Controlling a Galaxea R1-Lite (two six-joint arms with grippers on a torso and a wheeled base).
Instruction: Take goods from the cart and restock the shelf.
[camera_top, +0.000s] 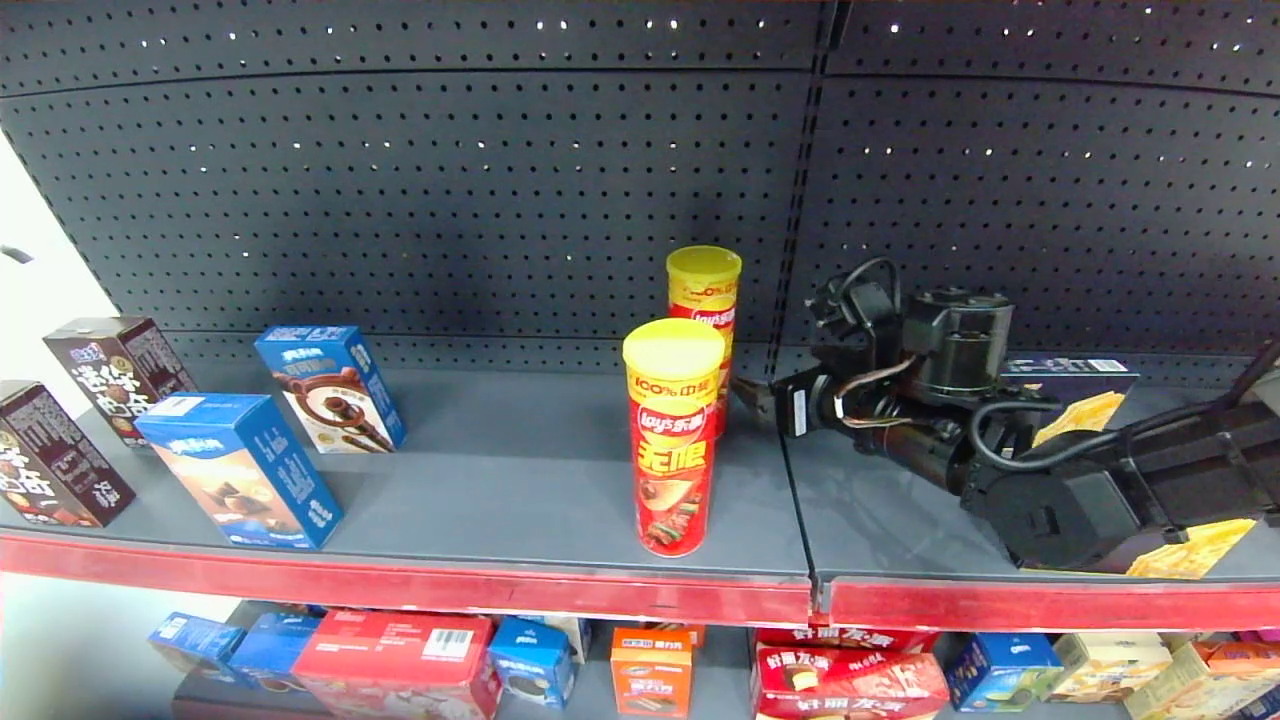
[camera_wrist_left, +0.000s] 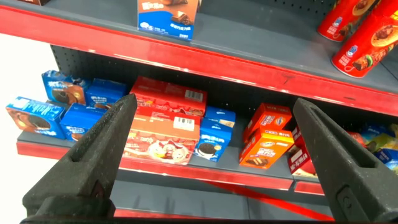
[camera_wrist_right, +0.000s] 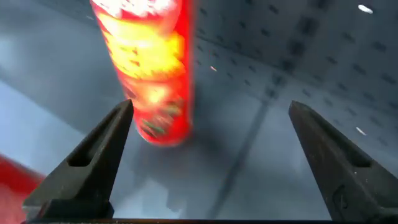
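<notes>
Two red chip cans with yellow lids stand upright on the grey shelf (camera_top: 500, 480): one in front (camera_top: 674, 440), the other (camera_top: 704, 290) right behind it near the pegboard. My right gripper (camera_top: 748, 397) reaches in low over the shelf from the right, just beside the rear can. In the right wrist view that gripper (camera_wrist_right: 210, 106) is open, and a red can (camera_wrist_right: 152, 62) stands a little ahead of its fingers, untouched. My left gripper (camera_wrist_left: 214, 99) is open and holds nothing, hanging in front of the lower shelf, with both cans (camera_wrist_left: 360, 37) up on the shelf above.
Two blue boxes (camera_top: 245, 470) (camera_top: 332, 388) and brown boxes (camera_top: 120, 375) stand on the shelf's left part. Yellow packets (camera_top: 1195, 550) and a dark box (camera_top: 1075, 375) lie by my right arm. The lower shelf holds a red carton (camera_wrist_left: 165, 121), blue boxes (camera_wrist_left: 62, 109) and orange boxes (camera_wrist_left: 267, 140).
</notes>
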